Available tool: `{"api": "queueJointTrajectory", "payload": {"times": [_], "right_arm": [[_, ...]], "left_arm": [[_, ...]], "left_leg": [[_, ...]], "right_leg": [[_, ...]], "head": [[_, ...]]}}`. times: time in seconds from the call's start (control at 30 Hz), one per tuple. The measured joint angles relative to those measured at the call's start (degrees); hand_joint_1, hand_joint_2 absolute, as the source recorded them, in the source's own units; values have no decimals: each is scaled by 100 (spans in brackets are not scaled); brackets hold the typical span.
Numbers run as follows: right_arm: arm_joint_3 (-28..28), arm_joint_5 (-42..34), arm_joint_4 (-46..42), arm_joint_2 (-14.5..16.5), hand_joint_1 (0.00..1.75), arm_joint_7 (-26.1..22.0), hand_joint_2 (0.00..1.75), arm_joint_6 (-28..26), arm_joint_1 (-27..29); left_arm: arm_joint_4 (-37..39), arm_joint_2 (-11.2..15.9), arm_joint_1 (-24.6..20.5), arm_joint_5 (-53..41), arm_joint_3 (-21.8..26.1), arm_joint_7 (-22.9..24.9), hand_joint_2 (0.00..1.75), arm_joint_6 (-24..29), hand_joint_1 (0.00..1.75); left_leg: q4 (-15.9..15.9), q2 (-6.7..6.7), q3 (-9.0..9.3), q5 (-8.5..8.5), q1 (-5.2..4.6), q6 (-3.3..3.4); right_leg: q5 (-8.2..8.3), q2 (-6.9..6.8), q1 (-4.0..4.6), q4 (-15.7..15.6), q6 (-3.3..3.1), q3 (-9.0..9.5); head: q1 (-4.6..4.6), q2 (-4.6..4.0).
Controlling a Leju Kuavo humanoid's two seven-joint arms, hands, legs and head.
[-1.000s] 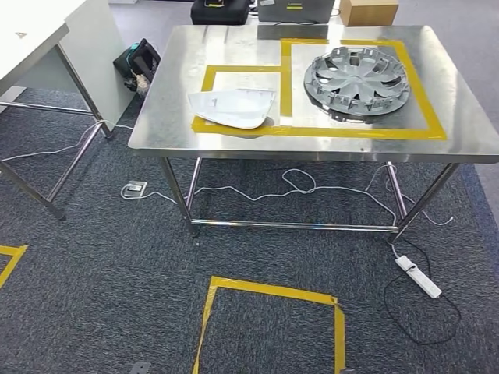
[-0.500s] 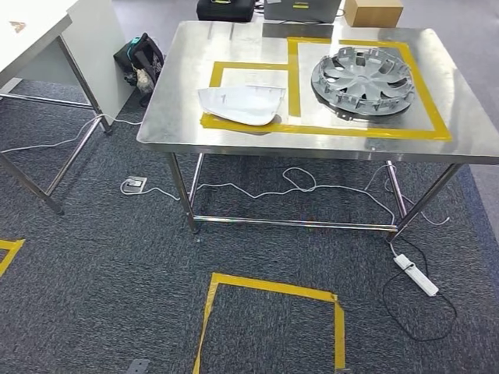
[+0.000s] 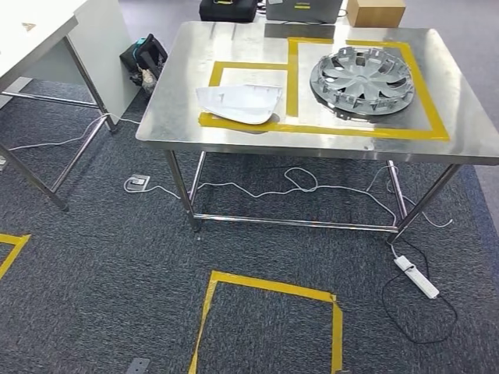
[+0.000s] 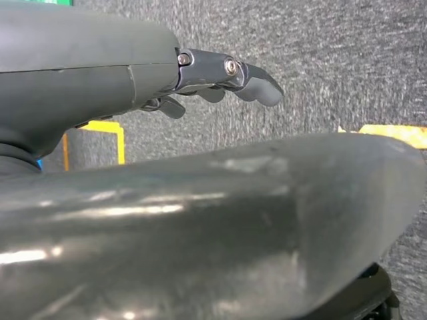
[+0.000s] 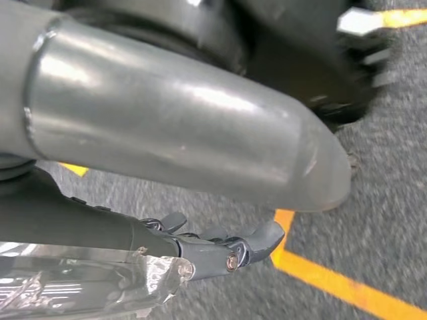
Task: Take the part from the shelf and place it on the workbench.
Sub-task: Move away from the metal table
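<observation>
White part point(image 3: 237, 104) lies on steel workbench point(image 3: 176, 117); hubcap point(image 3: 362, 80) beside it

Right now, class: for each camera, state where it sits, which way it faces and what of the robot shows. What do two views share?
Head view: high on the body, facing forward and down at the steel workbench, wheel cover and white panel.
Left wrist view: behind the left hand, facing grey carpet.
Right wrist view: behind the right hand, facing carpet.
Shared: both wrist views catch yellow floor tape.
</observation>
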Motion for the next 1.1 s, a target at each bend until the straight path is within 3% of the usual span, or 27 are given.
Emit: {"api": "queueJointTrajectory", "payload": {"times": [0.07,0.2,0.27,0.33,0.37,0.4,0.43,0.53,0.6,0.7,0.83,0.93,1.0,1.07,1.1], "right_arm": [[0,8,7,19,0,-3,0,-1,-11],[-1,17,9,18,0,-8,0,-8,-4],[-1,20,9,18,0,-10,0,-10,-5],[0,22,9,17,0,-12,0,-13,-1],[0,22,9,16,0,-11,0,-15,4],[-1,23,9,15,0,-11,0,-16,7],[-1,23,9,13,0,-10,0,-17,7],[0,29,9,11,0,-10,0,-17,-3],[0,40,9,10,0,-8,0,-21,-5],[0,64,9,6,0,-2,0,-34,-4],[0,78,9,3,0,1,0,-37,-3],[0,79,9,3,0,1,0,-37,-3],[0,80,9,4,0,1,0,-37,0],[0,82,9,2,0,4,0,-40,5],[0,84,9,0,0,6,0,-42,5]], "left_arm": [[0,18,-2,-9,0,0,0,3,0],[1,24,7,-26,2,0,0,10,0],[2,21,-2,-31,2,-1,0,11,0],[3,17,-5,-34,2,-2,0,10,0],[3,16,1,-36,2,-2,0,10,0],[3,16,9,-39,2,-2,0,10,0],[3,16,15,-42,2,-2,0,10,0],[3,18,6,-46,2,-7,0,11,0],[3,7,-15,-47,2,-14,0,11,0],[3,-3,8,-48,4,-17,0,15,0],[3,-1,9,-48,11,-17,0,17,0],[3,-2,7,-48,11,-17,0,17,0],[4,-5,10,-48,11,-17,0,12,0],[6,-8,15,-55,11,-17,0,5,0],[7,-8,13,-58,11,-17,0,4,0]], "left_leg": [[108,-35,-45,-30,-3,-101],[219,-25,-129,-74,14,-181],[709,19,-357,-396,8,-184],[1547,33,-743,-798,-16,-158],[1843,33,-872,-892,-28,-137],[1946,33,-907,-879,-40,-108],[1808,36,-823,-758,-55,-74],[699,155,-235,-285,-117,22],[321,211,-74,-231,-150,27],[270,135,-88,-213,-145,74],[247,60,-96,-175,-135,156],[248,52,-98,-174,-138,158],[249,24,-99,-174,-149,169],[253,-126,-86,-170,-164,174],[264,-206,-88,-167,-175,161]], "right_leg": [[53,84,-36,-362,-40,228],[39,57,0,-247,-301,159],[60,5,22,-244,-393,124],[77,-59,59,-244,-436,83],[82,-89,79,-243,-448,68],[85,-115,97,-243,-456,59],[86,-137,109,-243,-458,58],[79,-197,141,-231,-440,66],[78,-249,168,-230,-397,53],[41,-286,163,-222,-318,36],[-446,-149,160,562,-269,-308],[-504,-140,160,686,-267,-364],[-639,-126,165,1060,-264,-536],[-351,11,171,706,-306,-369],[-159,124,164,305,-332,-185]], "head": [[14,0],[-40,0],[-60,0],[-71,0],[-73,0],[-71,0],[-71,0],[-75,0],[-71,0],[-57,0],[-17,0],[-17,0],[-17,0],[-16,0],[-19,0]]}}
